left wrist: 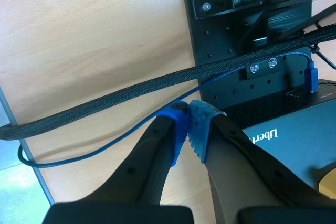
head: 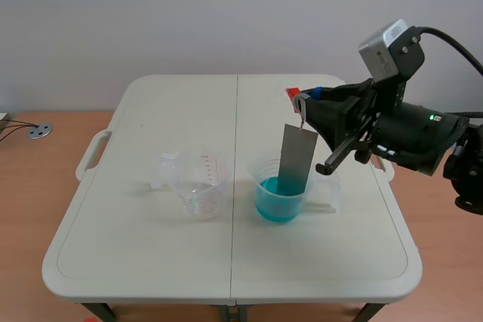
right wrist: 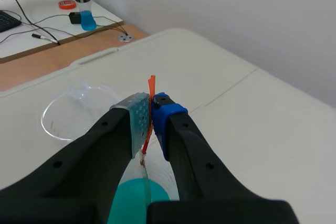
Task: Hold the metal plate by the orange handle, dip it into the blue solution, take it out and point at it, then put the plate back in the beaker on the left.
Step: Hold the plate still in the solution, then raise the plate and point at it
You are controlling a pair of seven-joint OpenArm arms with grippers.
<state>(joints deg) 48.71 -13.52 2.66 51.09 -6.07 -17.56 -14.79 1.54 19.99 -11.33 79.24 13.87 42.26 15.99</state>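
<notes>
My right gripper (head: 299, 99) is shut on the orange handle (right wrist: 151, 109) above the right beaker. From the handle hangs the grey metal plate (head: 296, 157), its lower end inside the beaker of blue solution (head: 280, 195). In the right wrist view the blue liquid (right wrist: 131, 198) lies under the gripper (right wrist: 151, 124), and the plate shows only edge-on. A clear beaker (head: 198, 179) with a little water stands to the left on the white table (head: 151, 254); the same beaker (right wrist: 73, 111) shows beyond my fingers. My left gripper (left wrist: 188, 129) is shut on nothing, off the table over a wooden desk.
In the left wrist view a braided black cable (left wrist: 131, 90), a thin blue cable (left wrist: 105, 148) and a black perforated mount (left wrist: 236, 35) lie beneath the gripper. A desk with a bottle of blue liquid (right wrist: 84, 11) stands to the left of the table. A handle (head: 92, 152) sticks out at the table's left edge.
</notes>
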